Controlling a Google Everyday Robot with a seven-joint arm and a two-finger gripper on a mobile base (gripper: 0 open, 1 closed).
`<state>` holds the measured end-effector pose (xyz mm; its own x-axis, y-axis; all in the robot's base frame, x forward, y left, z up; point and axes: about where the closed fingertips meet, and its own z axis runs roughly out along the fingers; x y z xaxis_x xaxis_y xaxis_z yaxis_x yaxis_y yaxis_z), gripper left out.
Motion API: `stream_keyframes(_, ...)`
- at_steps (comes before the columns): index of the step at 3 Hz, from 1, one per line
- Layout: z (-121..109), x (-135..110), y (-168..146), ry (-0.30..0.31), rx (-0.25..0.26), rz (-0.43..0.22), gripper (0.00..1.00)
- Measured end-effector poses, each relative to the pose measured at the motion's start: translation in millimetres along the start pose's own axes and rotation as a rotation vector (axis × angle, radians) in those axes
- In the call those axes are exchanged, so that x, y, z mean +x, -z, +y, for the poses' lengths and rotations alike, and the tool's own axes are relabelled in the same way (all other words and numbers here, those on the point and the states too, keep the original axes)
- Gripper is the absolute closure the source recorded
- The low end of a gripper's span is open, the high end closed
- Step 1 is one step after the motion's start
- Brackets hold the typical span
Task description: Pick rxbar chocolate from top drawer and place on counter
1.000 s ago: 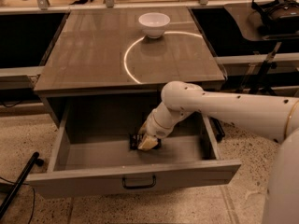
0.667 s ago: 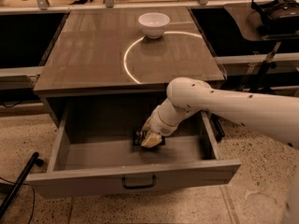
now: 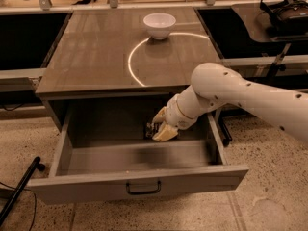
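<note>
The top drawer (image 3: 72,153) is pulled open below the counter (image 3: 96,57); its black handle (image 3: 143,188) is on the front panel. My gripper (image 3: 159,128) reaches down into the drawer near its back, right of centre. Its tan fingers (image 3: 164,134) are closed on the rxbar chocolate (image 3: 149,129), a small dark bar that sticks out to the left and is held a little above the drawer floor. Most of the bar is hidden by the fingers.
A white bowl (image 3: 159,24) stands at the back of the counter, on the bright arc (image 3: 132,66). A black pole (image 3: 19,189) lies on the floor at the left. Dark shelves flank the cabinet on both sides.
The gripper has risen slightly and shifted toward the back right of the drawer, and the dark bar has moved with it. The arm has lifted and swung right.
</note>
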<state>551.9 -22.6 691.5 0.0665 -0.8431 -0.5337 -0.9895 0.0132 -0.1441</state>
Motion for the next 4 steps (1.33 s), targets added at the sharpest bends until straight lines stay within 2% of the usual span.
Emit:
stream_keyframes(1,0.0,-0.1,0.0,0.000,0.000,0.000,1.00)
stream_keyframes(4,-11.6,-55.2,95.1,0.149,0.061,0.086,1.00)
